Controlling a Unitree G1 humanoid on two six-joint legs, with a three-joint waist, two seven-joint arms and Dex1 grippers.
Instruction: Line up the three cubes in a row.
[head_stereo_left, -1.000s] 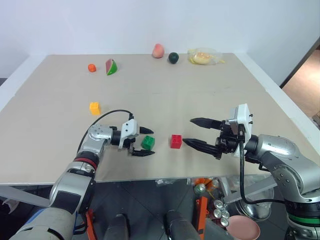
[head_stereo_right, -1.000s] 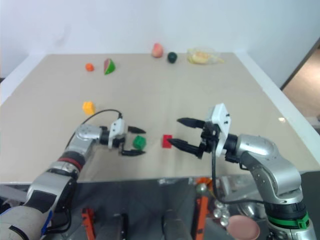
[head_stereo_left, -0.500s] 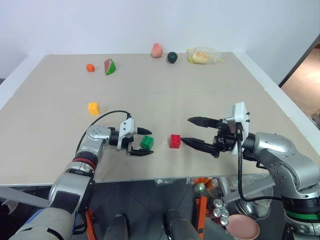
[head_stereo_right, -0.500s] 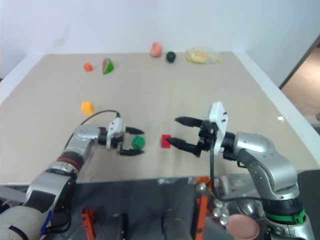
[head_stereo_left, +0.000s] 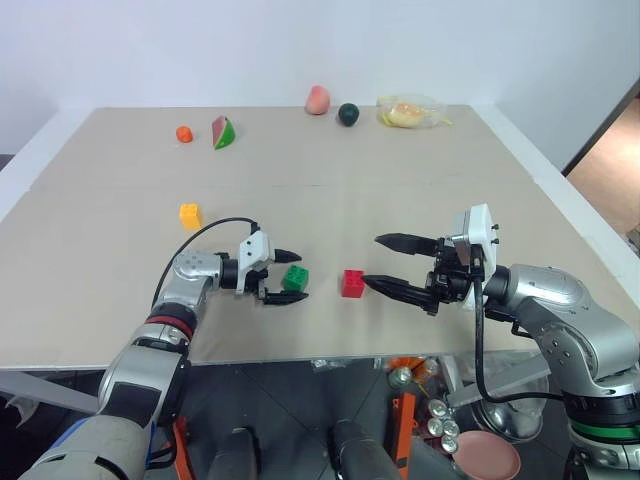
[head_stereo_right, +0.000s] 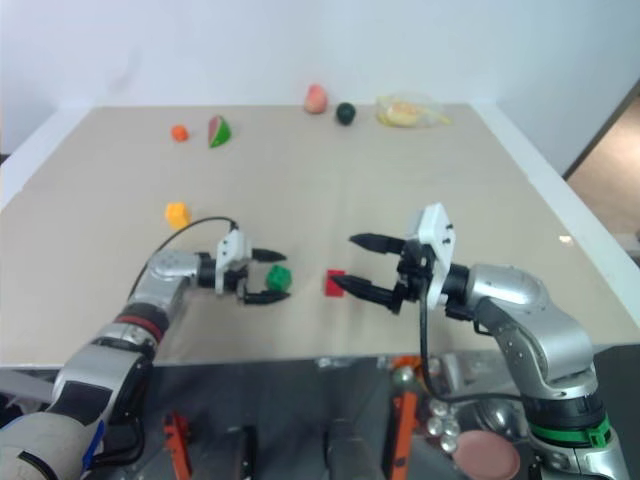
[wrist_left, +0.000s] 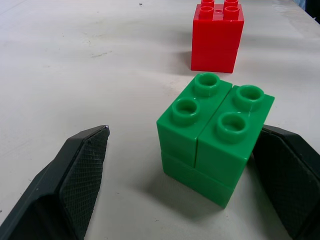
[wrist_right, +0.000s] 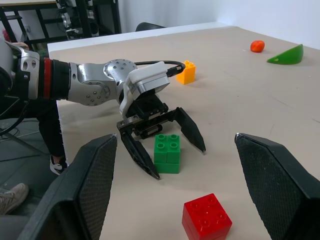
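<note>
While the small green studded plastic block and the red studded plastic block sit near each other at the table's front, the yellow studded block lies well apart, so the row looks unfinished. The left gripper straddles green, jaws wide; the right gripper hovers spread, empty.

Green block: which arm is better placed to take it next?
Left. Its open pincer already has the green block between its fingers, while the open right pincer hangs beyond the red block.
</note>
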